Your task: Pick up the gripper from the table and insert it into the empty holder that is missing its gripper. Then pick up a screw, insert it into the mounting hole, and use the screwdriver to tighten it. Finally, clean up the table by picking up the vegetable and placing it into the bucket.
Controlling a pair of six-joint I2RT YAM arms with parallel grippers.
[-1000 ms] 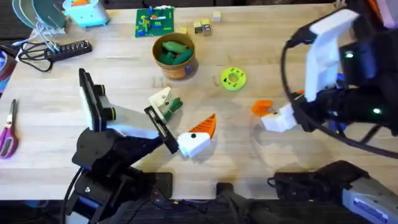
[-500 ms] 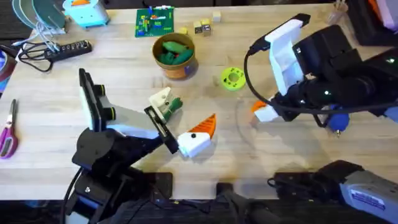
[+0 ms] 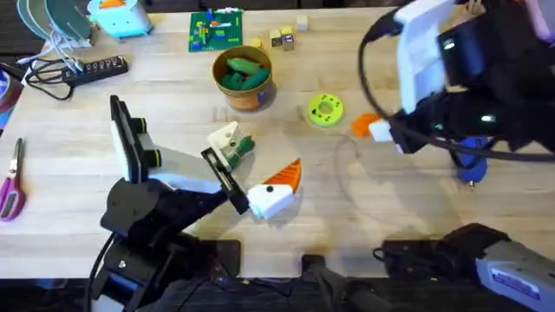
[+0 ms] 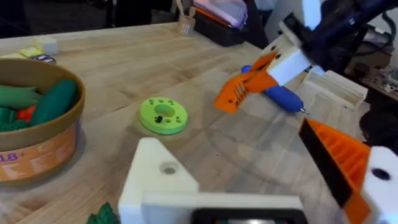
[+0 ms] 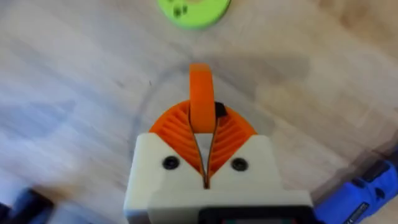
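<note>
Starting with the big stuff: the tabletop [image 3: 69, 186] is still fairly busy, so the job looks to be in its first stage. The right hand [image 5: 200, 99] is held up off the wood, fingers pressed together on the gripper [image 5: 201, 93], which is seen edge-on in the right wrist view as a narrow orange strip poking out between the ribbed orange pads [image 5: 231, 134]. From the left wrist view the gripper [image 4: 244, 88] reads as a flat ribbed wedge, tilted tip-down in the air over bare wood.

The left hand [image 3: 260, 186] is parked low near the middle, spread wide, with one orange-tipped finger [image 3: 286, 176] and the holder [image 3: 225, 139] as the bare white one, a screw hole visible on its flat face in the left wrist view. So pickup can be counted as done; insertion is not yet done, since the wedge and the holder are well apart.

Everything after that appears untouched: the screwdriver [image 3: 469, 160] is lying under the right arm, the bucket [image 3: 244, 80] is sitting toward the far side, and the vegetable [image 3: 242, 147] is tucked just beside the holder. A dark screw can be made out on the green disc
</note>
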